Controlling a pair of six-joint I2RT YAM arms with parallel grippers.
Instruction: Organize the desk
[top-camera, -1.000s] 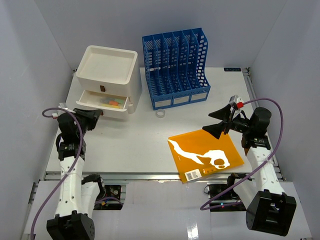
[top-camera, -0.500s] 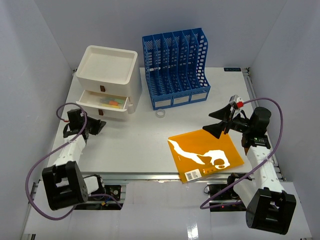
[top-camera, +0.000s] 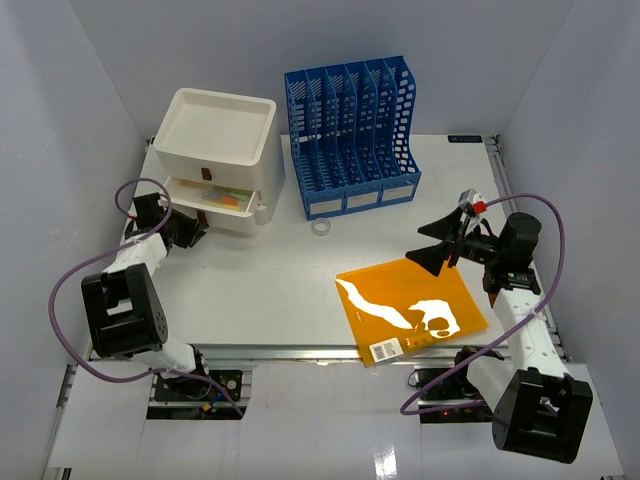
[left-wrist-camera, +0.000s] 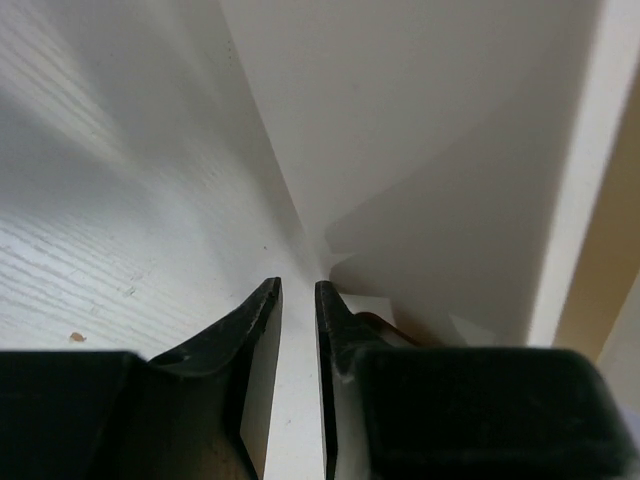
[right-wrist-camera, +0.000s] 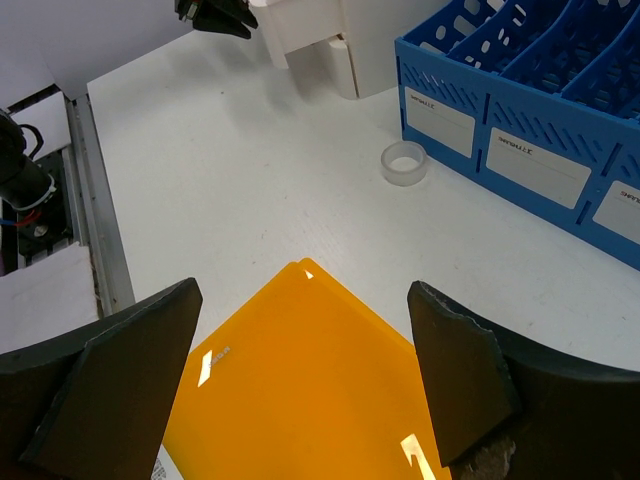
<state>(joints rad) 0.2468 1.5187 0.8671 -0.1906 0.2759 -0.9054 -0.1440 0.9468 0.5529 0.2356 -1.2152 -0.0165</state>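
Observation:
The white desk (top-camera: 280, 275) carries an orange folder (top-camera: 410, 310) at the front right, lying flat. My right gripper (top-camera: 432, 246) hovers open over the folder's far corner, holding nothing; the right wrist view shows the folder (right-wrist-camera: 300, 390) below the wide-spread right gripper (right-wrist-camera: 305, 300). My left gripper (top-camera: 186, 228) sits low against the left front corner of the white drawer unit (top-camera: 215, 140), whose lower drawer (top-camera: 225, 200) stands partly out with coloured items inside. In the left wrist view the left gripper (left-wrist-camera: 298, 285) shows a narrow gap with only desk (left-wrist-camera: 100, 250) between the fingers, and the unit's white wall (left-wrist-camera: 420, 150) fills the right of the frame.
A blue file rack (top-camera: 350, 130) with several slots stands at the back centre. A small clear tape roll (top-camera: 321, 228) lies in front of the rack, also seen as the tape roll (right-wrist-camera: 404, 163) in the right wrist view. Metal rails run along the desk's edges.
My left arm has dropped low and its gripper has moved up to the drawer's left front corner. The drawer sits further in than before. The left jaws have parted slightly. The right arm has not moved.

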